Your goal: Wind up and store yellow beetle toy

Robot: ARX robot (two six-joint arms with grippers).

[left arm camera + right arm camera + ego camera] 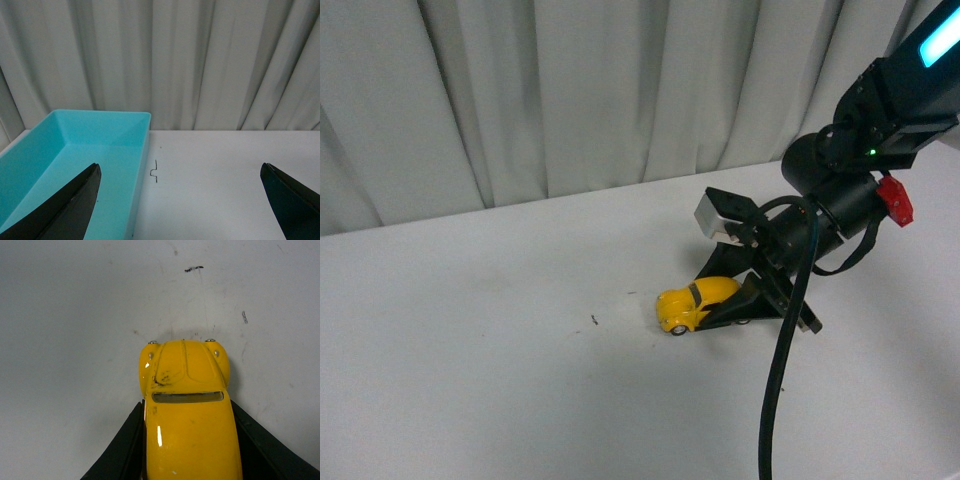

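Observation:
The yellow beetle toy stands on its wheels on the white table, right of centre, its nose pointing left. My right gripper is shut on its rear half, one black finger on each side. The right wrist view looks down on the toy from behind, with both fingers pressed against its flanks and its hood scuffed with dark marks. My left gripper is open with nothing between its fingertips, hovering over a table edge beside a bin. The left arm does not show in the front view.
A turquoise bin sits under the left gripper's left finger, its inside bare where it shows. A small bent black line is marked on the table beside it. A dark speck marks the table left of the toy. Grey curtains hang behind.

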